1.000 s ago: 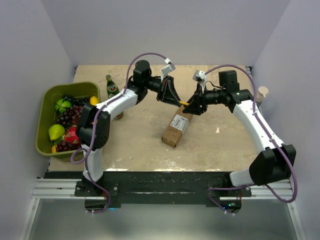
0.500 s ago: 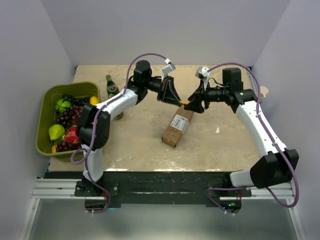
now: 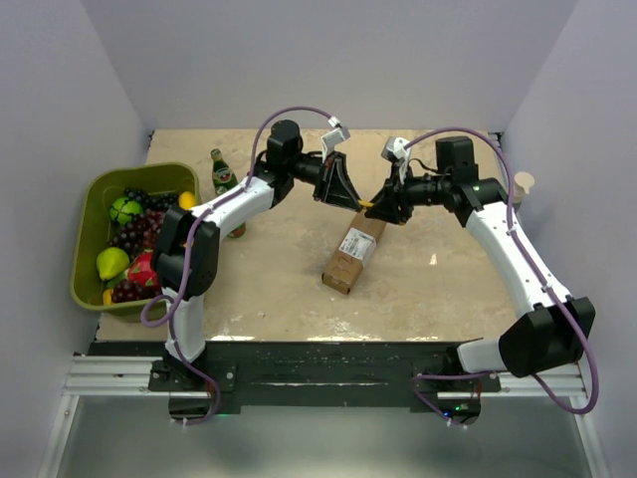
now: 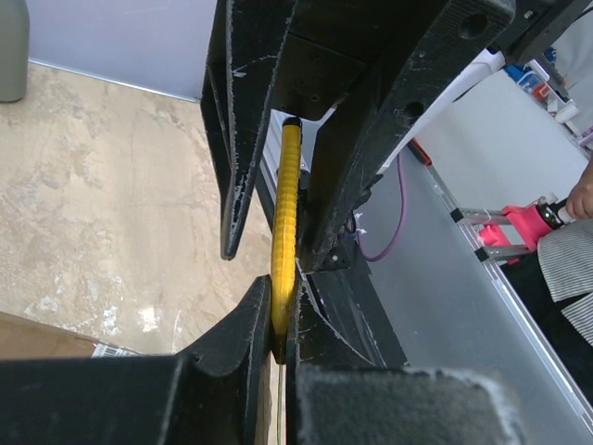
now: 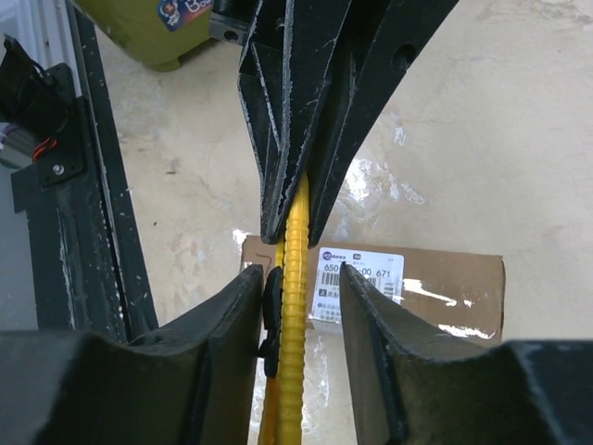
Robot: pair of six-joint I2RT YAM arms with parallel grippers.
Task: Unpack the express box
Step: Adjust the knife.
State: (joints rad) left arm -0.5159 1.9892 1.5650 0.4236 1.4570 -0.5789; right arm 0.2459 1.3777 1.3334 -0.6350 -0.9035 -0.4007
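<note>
Your left gripper [image 3: 353, 202] is pressed tight on the slim yellow plastic utility knife [image 3: 367, 204], I think to steady it while the right gripper [image 3: 380, 213], fingers spread on both sides of it, takes hold. The brown cardboard express box [image 3: 355, 249] lies on the table [image 3: 269, 284], just near of them

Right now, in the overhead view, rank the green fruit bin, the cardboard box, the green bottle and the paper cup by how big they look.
Largest to smallest:
1. green bin
2. cardboard box
3. green bottle
4. paper cup
</note>
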